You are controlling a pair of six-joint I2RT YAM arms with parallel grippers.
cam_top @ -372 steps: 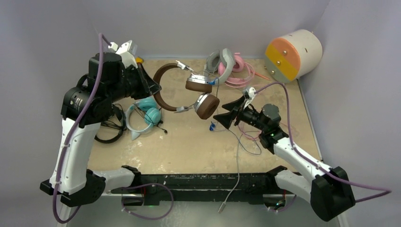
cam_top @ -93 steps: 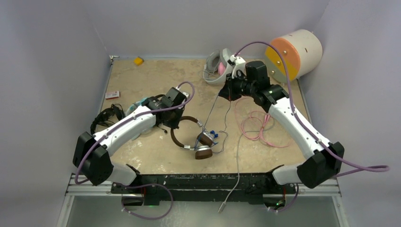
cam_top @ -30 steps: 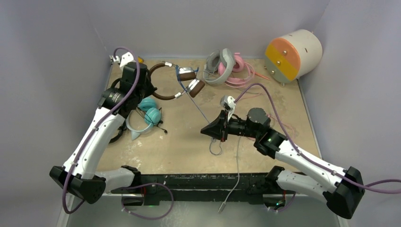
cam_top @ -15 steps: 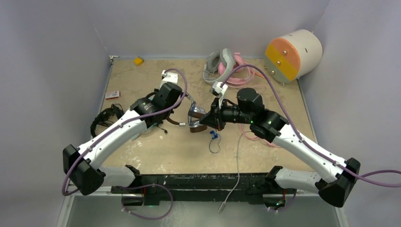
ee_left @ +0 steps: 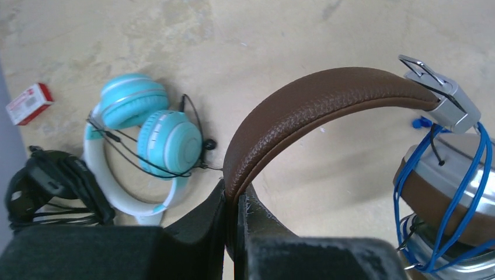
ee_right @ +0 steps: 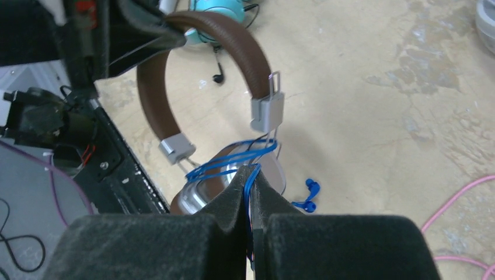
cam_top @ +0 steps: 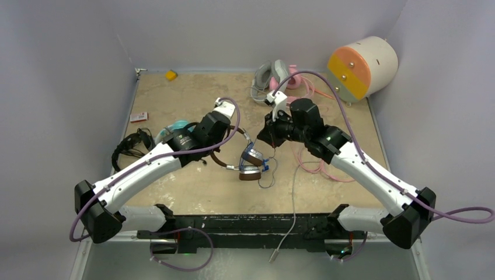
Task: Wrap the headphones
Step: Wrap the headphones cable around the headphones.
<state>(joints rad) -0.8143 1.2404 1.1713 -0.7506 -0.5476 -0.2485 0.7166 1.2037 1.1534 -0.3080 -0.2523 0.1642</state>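
Left claw (ee_left: 233, 217) grips the brown headphones (ee_left: 315, 105) by the band, right claw (ee_right: 250, 195) pinching their blue cable (ee_right: 225, 163).

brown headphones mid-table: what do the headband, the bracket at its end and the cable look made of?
headband: brown leather or leatherette, matte; fine pebbled grain. bracket: metal or metallised plastic, brushed silver sheen; can't tell which. cable: thin blue plastic-jacketed wire, glossy, loops smoothly round the ear cup.

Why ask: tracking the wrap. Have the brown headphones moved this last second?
Yes. The brown headphones came toward the near edge and rightward, away from the yellow block.
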